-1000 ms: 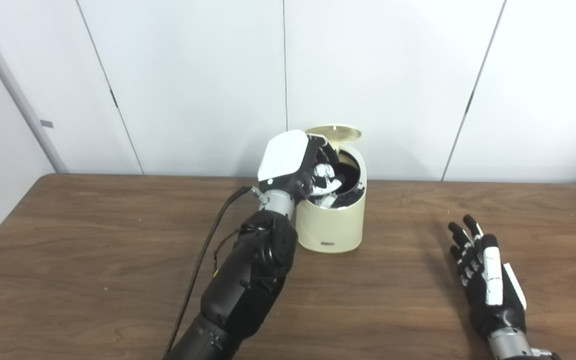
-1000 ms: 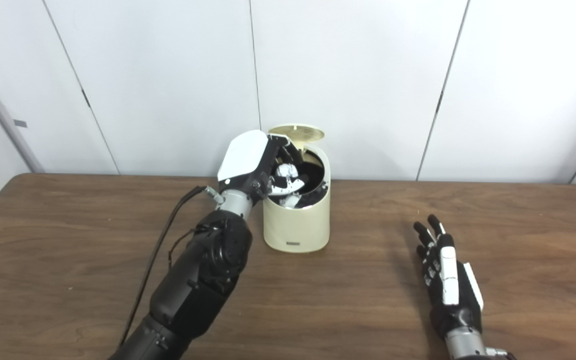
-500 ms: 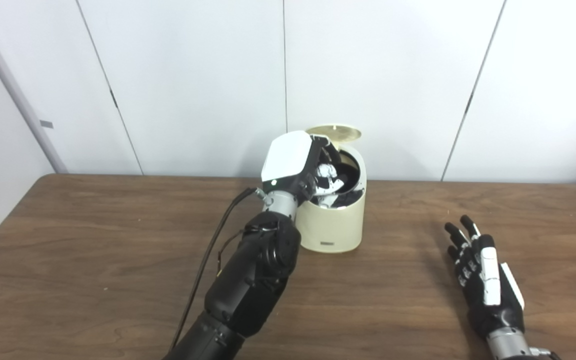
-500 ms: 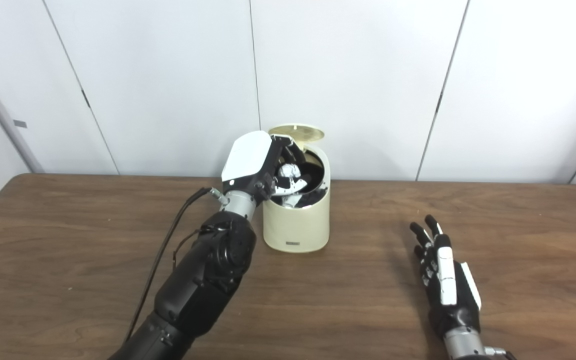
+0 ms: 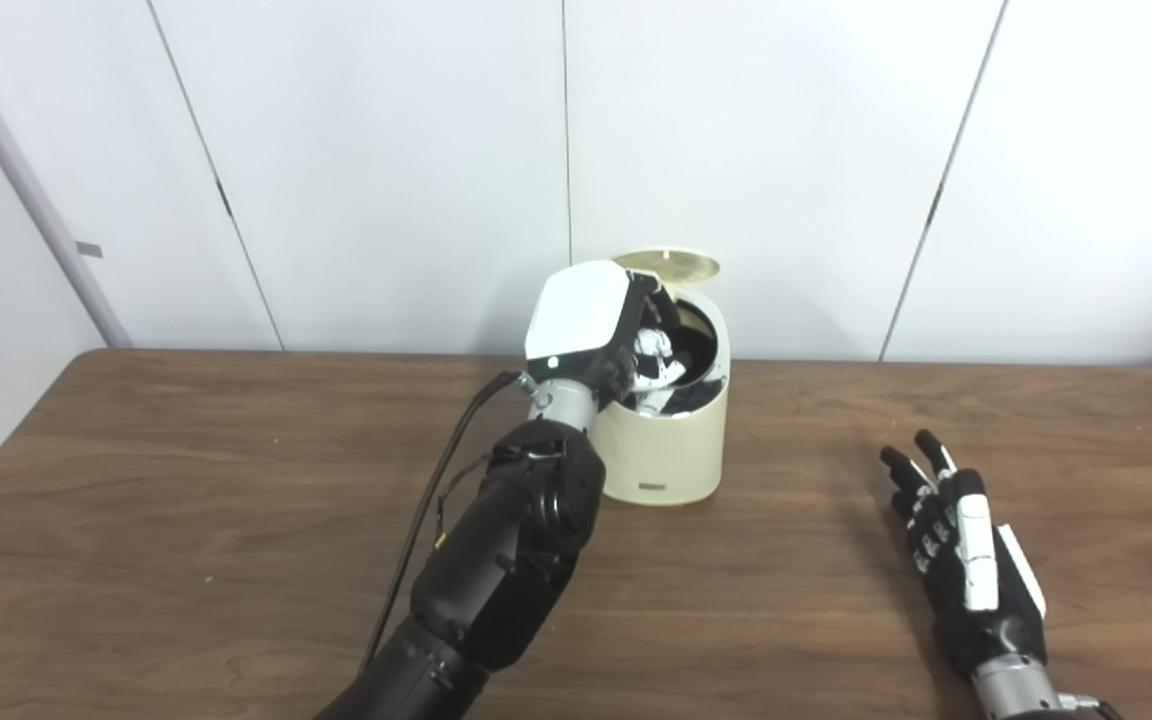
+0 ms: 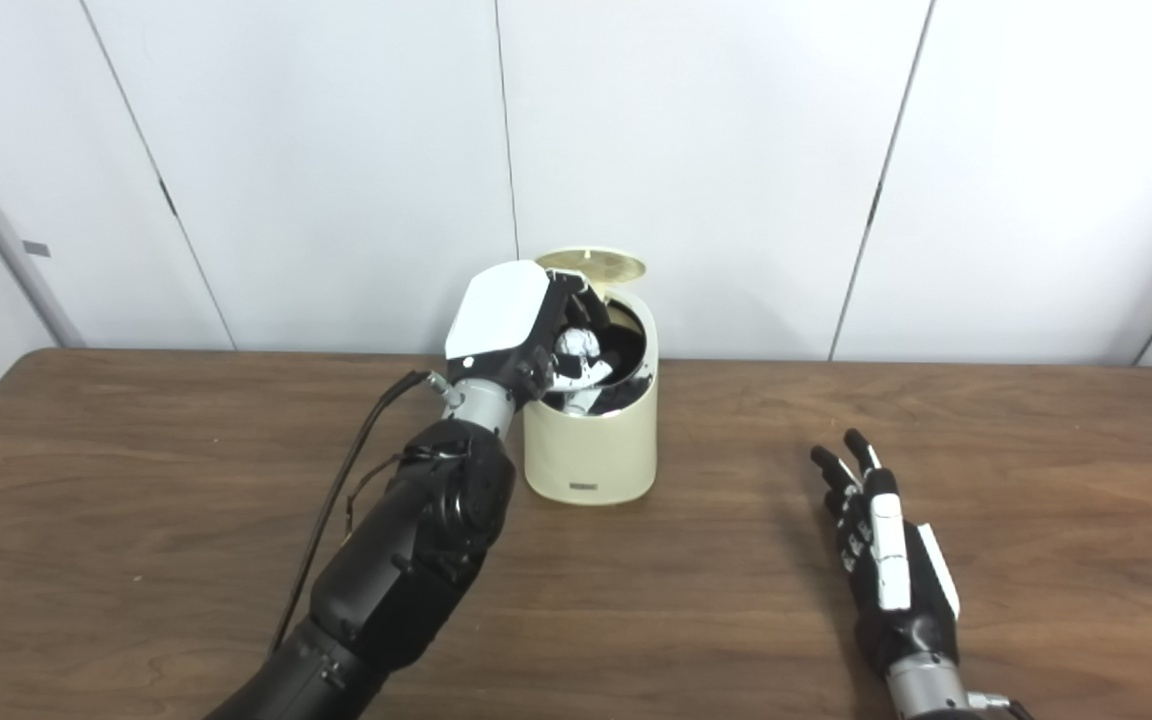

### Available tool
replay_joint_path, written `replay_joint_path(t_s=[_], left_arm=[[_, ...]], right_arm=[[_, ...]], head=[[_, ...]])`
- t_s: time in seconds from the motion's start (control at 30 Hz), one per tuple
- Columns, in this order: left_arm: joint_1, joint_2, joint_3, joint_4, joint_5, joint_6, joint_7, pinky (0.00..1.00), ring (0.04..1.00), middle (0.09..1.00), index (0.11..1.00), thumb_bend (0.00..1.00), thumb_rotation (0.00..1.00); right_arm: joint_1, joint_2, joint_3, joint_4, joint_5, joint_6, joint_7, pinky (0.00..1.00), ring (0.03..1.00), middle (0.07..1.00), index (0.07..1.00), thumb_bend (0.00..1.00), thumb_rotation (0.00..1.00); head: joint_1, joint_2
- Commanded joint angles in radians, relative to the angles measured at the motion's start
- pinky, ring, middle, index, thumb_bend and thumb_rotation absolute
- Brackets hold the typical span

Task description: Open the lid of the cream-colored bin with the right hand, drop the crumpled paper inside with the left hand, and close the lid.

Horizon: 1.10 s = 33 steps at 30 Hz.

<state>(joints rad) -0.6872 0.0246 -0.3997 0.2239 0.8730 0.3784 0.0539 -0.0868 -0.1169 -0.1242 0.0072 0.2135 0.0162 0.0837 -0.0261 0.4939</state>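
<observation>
**Left hand over the open bin, paper at the mouth**

Left eye view: the cream-colored cylindrical plastic bin [image 5: 671, 440] stands on the brown wood-grain tabletop [image 5: 186, 520] near the white panelled wall [image 5: 386, 170], its round hinged lid [image 5: 666, 264] tipped up at the back. The left hand [image 5: 601, 335], white-backed with black fingers, reaches into the dark mouth from the left rim. A white lump among the fingers looks like the crumpled white paper [image 5: 651, 347], though it is hard to separate from the hand's own white parts; the fingers are still closed on it. The right hand [image 5: 966, 555] is held well apart above the tabletop, fingers spread, holding nothing.

Right eye view: the same layout. The left hand [image 6: 526, 330] covers the near-left rim of the bin [image 6: 591, 445], and the paper [image 6: 574, 348] sits inside the opening rather than on the tabletop. The lid [image 6: 591, 264] stands clear of the fingers.

The step in hand seems to be the drop. To do it well, spread the fingers while over the middle of the mouth, then lift straight up so nothing catches the rim or tips the light bin.

A small dark label [image 6: 586, 487] sits low on the bin's front; its writing is too small to read.
</observation>
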Motion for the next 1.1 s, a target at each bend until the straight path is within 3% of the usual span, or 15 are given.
replay_joint_path(t_s=[0.0,0.1,0.13,0.17,0.27,0.6,1.07], left_arm=[[-0.026,0.005,-0.017,-0.007,0.008,0.02,-0.054,0.55,0.673,0.684,0.497,0.52,0.04],[-0.028,0.015,-0.03,-0.014,0.023,0.027,-0.073,0.59,0.706,0.722,0.497,0.52,0.05],[-0.028,0.016,-0.033,-0.015,0.026,0.029,-0.078,0.59,0.705,0.724,0.587,0.68,0.03],[-0.029,0.018,-0.034,-0.014,0.029,0.03,-0.081,0.6,0.705,0.727,0.636,0.76,0.03],[-0.029,0.02,-0.036,-0.014,0.03,0.029,-0.083,0.62,0.724,0.748,0.691,0.86,0.03],[-0.029,0.022,-0.042,-0.009,0.028,0.03,-0.092,0.69,0.777,0.795,0.74,0.89,0.05],[-0.028,0.019,-0.04,-0.01,0.022,0.03,-0.092,0.68,0.779,0.798,0.744,0.88,0.06]], right_arm=[[0.016,-0.006,0.002,0.008,0.001,0.004,0.01,1.0,0.976,0.902,0.974,0.49,1.0],[0.019,-0.006,0.003,0.001,0.001,0.011,0.009,1.0,0.974,0.9,0.97,0.49,1.0],[0.019,-0.006,0.004,0.0,0.002,0.012,0.01,1.0,0.974,0.899,0.97,0.49,1.0],[0.019,-0.006,0.004,0.001,0.002,0.012,0.01,1.0,0.975,0.9,0.97,0.48,1.0],[0.019,-0.009,0.006,0.006,-0.002,0.01,0.013,1.0,0.973,0.902,0.967,0.49,1.0],[0.02,-0.01,0.008,0.003,-0.003,0.021,0.013,1.0,0.968,0.886,0.957,0.5,1.0],[0.021,-0.017,0.009,0.003,-0.007,0.026,0.017,1.0,0.966,0.888,0.955,0.5,1.0]], head=[[-0.001,0.001],[-0.002,0.003],[-0.002,0.003],[-0.002,0.003],[-0.002,0.004],[-0.004,0.006],[-0.001,0.008]])
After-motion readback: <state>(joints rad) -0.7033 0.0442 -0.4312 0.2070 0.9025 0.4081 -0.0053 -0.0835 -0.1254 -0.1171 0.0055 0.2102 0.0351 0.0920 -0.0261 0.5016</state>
